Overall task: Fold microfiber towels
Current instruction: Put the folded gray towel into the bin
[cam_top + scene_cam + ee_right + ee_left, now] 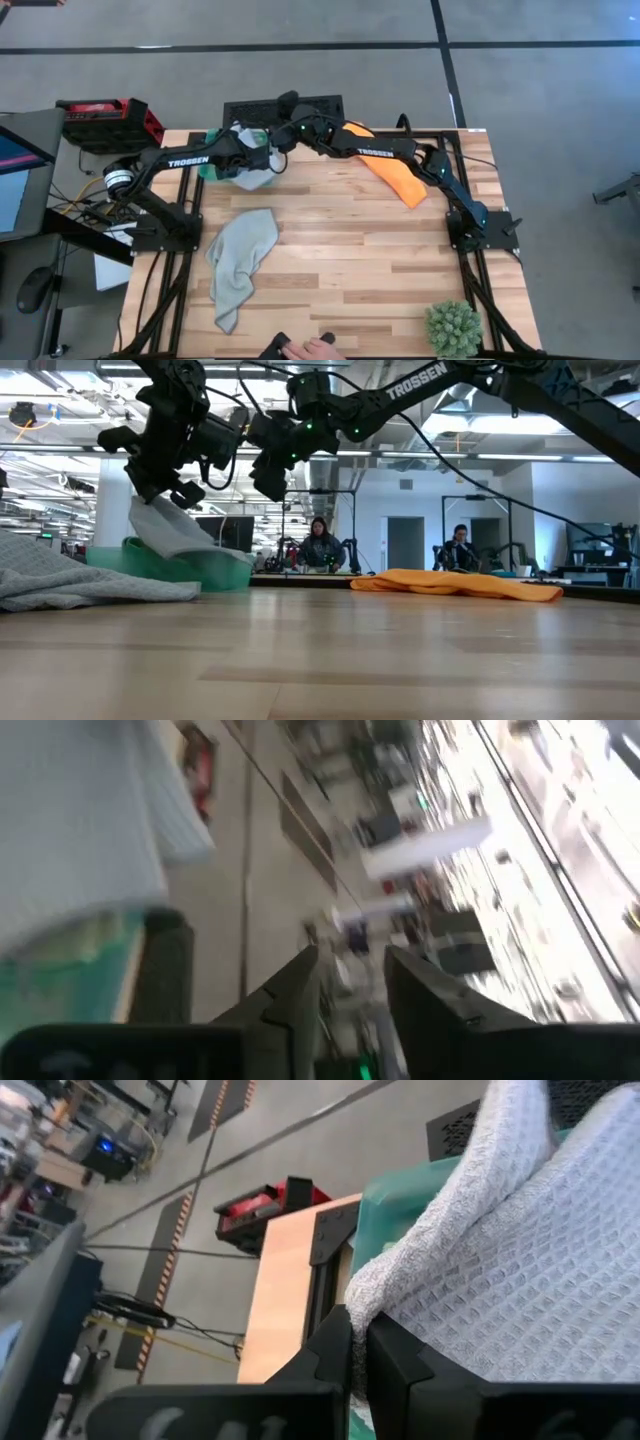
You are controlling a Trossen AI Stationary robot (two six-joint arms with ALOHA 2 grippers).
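A pale grey waffle-weave towel (172, 532) hangs over the green tray (215, 572) at the table's far left, with my left gripper (358, 1335) shut on it. My right gripper (350, 982) reaches across from the right and stands open just right of that towel (80, 820), nothing between its fingers. A second pale towel (240, 265) lies crumpled flat on the table, near left. The orange towel (395, 175) lies flat at the far right, partly under my right arm. My left gripper pinches the grey towel's upper edge (378, 1302) between its two fingers, coming from the table's left and slanting down. The towel hangs slack below the fingers. Its lower end (200, 550) rests on the green tray.
A spiky green plant ball (453, 328) sits at the near right corner. A person's hand (318, 348) shows at the table's near edge. A red and black case (105, 120) stands off the far left corner. Bare wood lies between the two flat towels.
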